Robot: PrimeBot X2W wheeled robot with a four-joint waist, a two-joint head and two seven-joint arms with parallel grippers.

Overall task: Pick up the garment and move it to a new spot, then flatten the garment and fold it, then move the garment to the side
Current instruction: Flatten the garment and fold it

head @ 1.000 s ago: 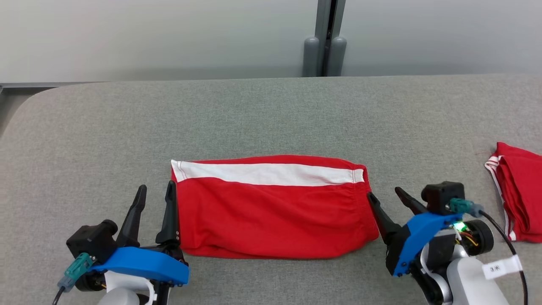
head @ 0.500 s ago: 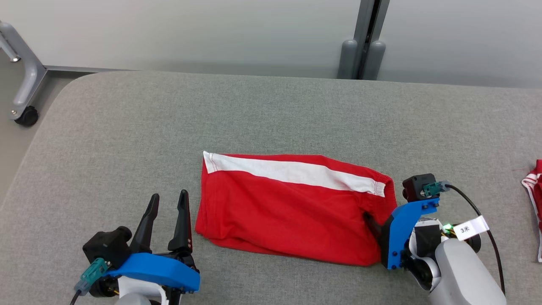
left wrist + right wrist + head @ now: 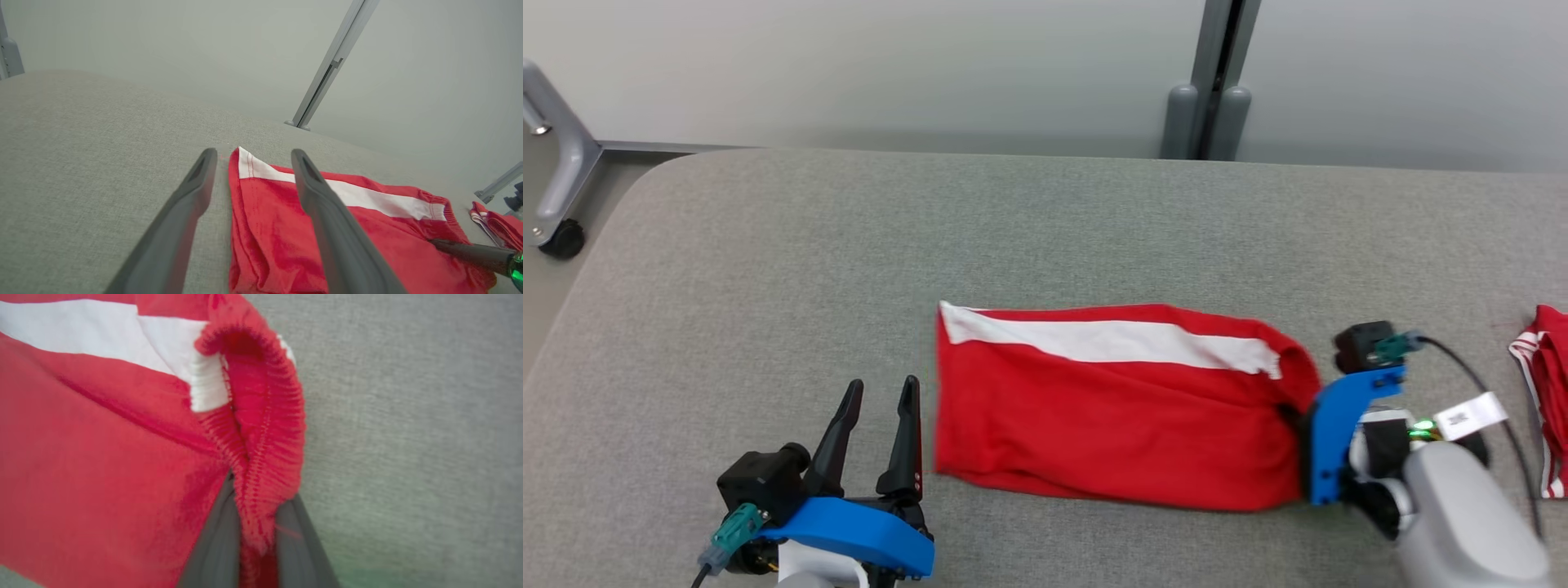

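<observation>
1. The red garment (image 3: 1119, 416) with its white band lay folded flat on the grey bench (image 3: 768, 269), at the lower centre of the head view.
2. A second earlier the right tool (image 3: 255, 522) had stood with its fingers apart beside the garment's right end. Now they were clamped on the gathered elastic edge, and the right wrist view showed that ruffled edge pinched between both dark fingers.
3. The left tool (image 3: 882, 384) kept its fingers spread at the lower left, just beside the garment's left edge, gripping nothing.
4. The head view had shifted sideways, which was the camera's own movement.
5. Folding looked unfinished, so this grip probably began a further fold.
6. A pull from one end might drag the fold open.
</observation>
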